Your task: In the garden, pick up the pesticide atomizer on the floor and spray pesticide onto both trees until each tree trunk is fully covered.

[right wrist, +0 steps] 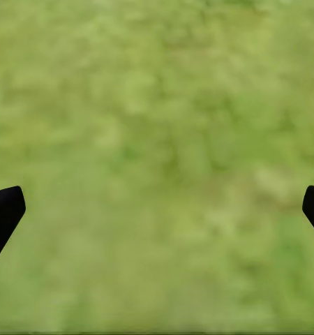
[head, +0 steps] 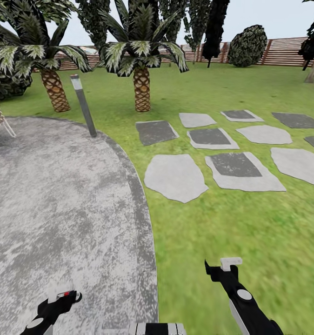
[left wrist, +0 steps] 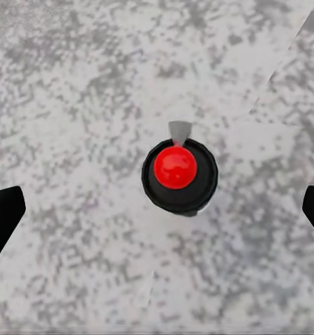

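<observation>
Below, pesticide atomizer (left wrist: 179,174) body hidden under red top.

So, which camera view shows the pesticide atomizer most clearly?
The left wrist view: it looks straight down on the pesticide atomizer, with its red top and dark body centred against the grey stone floor, between the open jaws. In the head view, only a small red and white bit shows at the left gripper.

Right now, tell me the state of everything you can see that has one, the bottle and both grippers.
Bottle: upright on the grey paving, red top up, not gripped.
Left gripper: open, above the bottle, fingers wide apart on either side of it, not touching.
Right gripper: open, empty, over grass.
</observation>
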Robot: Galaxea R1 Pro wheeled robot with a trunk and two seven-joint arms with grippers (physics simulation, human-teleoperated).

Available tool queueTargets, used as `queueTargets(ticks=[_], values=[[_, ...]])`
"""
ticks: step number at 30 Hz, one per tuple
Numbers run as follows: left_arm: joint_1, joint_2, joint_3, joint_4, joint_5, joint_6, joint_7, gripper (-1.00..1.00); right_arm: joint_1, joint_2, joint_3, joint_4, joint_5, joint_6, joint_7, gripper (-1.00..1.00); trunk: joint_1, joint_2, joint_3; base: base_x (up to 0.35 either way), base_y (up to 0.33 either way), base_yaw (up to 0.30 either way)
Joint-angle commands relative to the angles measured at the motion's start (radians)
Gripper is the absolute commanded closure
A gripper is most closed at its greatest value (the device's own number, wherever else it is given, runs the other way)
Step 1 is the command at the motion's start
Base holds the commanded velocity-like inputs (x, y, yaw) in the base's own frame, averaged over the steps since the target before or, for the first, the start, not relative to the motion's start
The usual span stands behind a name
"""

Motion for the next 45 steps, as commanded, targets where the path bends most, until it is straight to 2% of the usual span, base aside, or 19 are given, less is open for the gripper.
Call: queueTargets(ticks=[1, 15, 17, 18, 22, 31, 37, 40, 45], values=[[0.0, 0.0, -0.001, 0.001, 0.008, -0.003, 0.0, -1.0, 0.0, 0.0, 0.0, 0.0, 0.001, -0.001, 0.0, -1.0, 0.0, -0.001, -0.006, 0.0, 0.0, 0.0], [0.003, 0.0, -0.006, -0.001, 0.008, -0.019, -0.001, -1.0, 0.0, 0.0, 0.0, 0.0, 0.001, -0.001, 0.0, -1.0, 0.006, -0.004, -0.082, 0.0, 0.0, 0.0], [0.004, 0.0, -0.006, -0.001, 0.008, -0.032, -0.001, -1.0, 0.0, 0.0, 0.0, 0.0, 0.001, -0.001, 0.0, -1.0, 0.007, -0.004, -0.093, 0.0, 0.0, 0.0], [0.007, 0.001, -0.007, 0.0, 0.008, -0.069, -0.002, -1.0, 0.0, 0.0, 0.0, 0.0, 0.001, -0.001, 0.0, -1.0, 0.008, -0.005, -0.099, 0.0, 0.0, 0.0], [0.011, 0.001, -0.008, -0.001, 0.007, -0.129, -0.004, -1.0, 0.0, 0.0, 0.0, 0.0, 0.001, -0.001, 0.0, -1.0, 0.01, -0.005, -0.121, 0.0, 0.0, 0.0], [0.014, 0.004, -0.008, -0.002, 0.007, -0.171, -0.006, -1.0, 0.0, 0.0, 0.0, 0.001, 0.001, -0.001, 0.0, -1.0, 0.014, -0.008, -0.162, 0.0, 0.0, 0.0], [0.018, 0.004, -0.007, -0.003, 0.007, -0.196, -0.006, -1.0, 0.001, 0.002, -0.001, 0.004, 0.004, -0.003, -0.001, -1.0, 0.014, -0.008, -0.162, 0.0, 0.0, 0.0], [0.018, 0.004, -0.002, -0.013, 0.007, -0.196, -0.002, -1.0, 0.001, -0.008, 0.0, 0.003, 0.003, -0.004, -0.001, -1.0, 0.014, -0.008, -0.162, 0.0, 0.0, 0.0], [0.019, 0.005, 0.001, -0.022, 0.007, -0.21, -0.002, -1.0, 0.001, -0.011, 0.0, 0.002, 0.002, -0.004, 0.0, -1.0, 0.014, -0.008, -0.162, 0.0, 0.0, 0.0]])
